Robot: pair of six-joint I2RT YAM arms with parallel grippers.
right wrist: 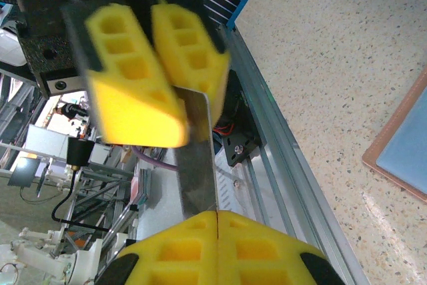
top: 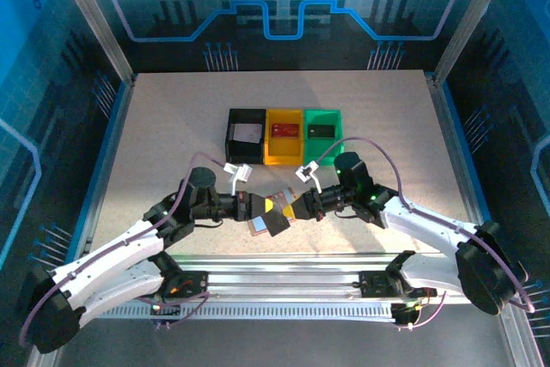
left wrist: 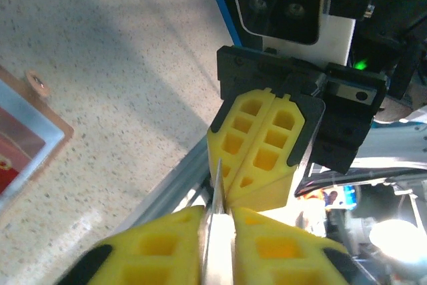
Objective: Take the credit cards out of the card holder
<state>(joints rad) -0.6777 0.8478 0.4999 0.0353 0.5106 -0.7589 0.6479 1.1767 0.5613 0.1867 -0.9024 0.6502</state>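
Observation:
A thin grey credit card (right wrist: 197, 158) hangs in the air between my two grippers, above the table's near side. My left gripper (left wrist: 218, 213) is shut on one end of it, where the card (left wrist: 218, 245) shows edge-on between the yellow fingers. At the other end my right gripper (right wrist: 217, 215) is shut on the same card. The two grippers meet nose to nose (top: 282, 206). Just below them on the table lies the open pinkish-tan card holder (left wrist: 27, 138), with a red card in its pale pocket. Its corner (right wrist: 400, 151) also shows in the right wrist view.
Three bins stand in a row behind the grippers: black (top: 232, 131) with a whitish card, yellow (top: 284, 154) with a red card, green (top: 322, 113) with a black card. The aluminium rail of the table's near edge (right wrist: 293, 165) runs in front of the grippers.

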